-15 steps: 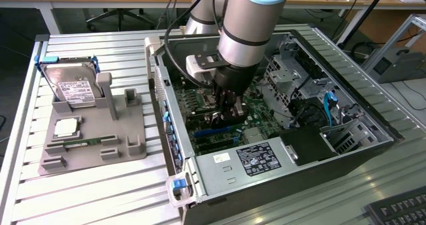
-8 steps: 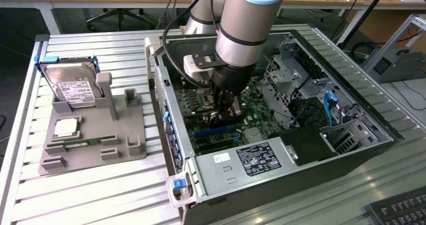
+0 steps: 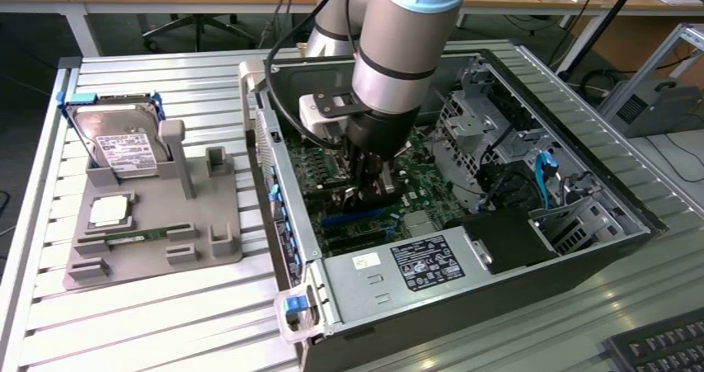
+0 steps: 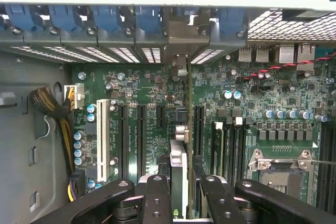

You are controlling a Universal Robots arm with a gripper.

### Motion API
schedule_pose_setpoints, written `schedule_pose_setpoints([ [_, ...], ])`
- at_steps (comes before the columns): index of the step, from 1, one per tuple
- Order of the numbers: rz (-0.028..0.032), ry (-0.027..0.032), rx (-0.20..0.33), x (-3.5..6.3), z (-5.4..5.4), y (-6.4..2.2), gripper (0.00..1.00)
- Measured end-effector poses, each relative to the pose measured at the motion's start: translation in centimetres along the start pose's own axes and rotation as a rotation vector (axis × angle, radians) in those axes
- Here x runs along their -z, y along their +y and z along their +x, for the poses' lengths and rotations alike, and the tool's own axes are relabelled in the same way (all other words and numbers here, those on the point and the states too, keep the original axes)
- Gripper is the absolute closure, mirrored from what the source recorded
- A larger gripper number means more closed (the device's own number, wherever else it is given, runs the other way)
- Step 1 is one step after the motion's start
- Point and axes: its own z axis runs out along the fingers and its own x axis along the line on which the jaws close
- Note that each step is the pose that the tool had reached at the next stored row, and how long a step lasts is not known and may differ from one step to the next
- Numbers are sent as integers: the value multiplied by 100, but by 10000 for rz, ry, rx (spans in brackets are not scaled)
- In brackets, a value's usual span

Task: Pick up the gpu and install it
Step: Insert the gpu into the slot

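arm reaching down into the open pc case (image 3: pixel 616 223) mid-frame in the exterior view, gripper (image 4: pixel 181 192) clamped on the gpu (image 4: pixel 185 129), wrist view shows card edge-on, upright over the motherboard (image 4: pixel 147 90) slots, bracket at the rear blue clips, exterior view has the hard drive (image 3: pixel 124 145) on the grey tray (image 3: pixel 209 223) at left

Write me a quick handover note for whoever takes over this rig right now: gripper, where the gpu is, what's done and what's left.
Gripper: shut on the gpu, down inside the open computer case.
Gpu: held edge-on over the motherboard, bracket end toward the rear slot covers.
Done: card picked up and carried into the case.
Left: whether it is seated in a slot cannot be told; the gripper has not let go.
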Motion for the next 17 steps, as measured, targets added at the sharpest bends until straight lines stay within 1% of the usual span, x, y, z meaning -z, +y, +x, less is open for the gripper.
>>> schedule_pose_setpoints([
  [6,-1,1,0,-37,0,0,73],
  [17,0,1,0,-43,1,0,73],
])
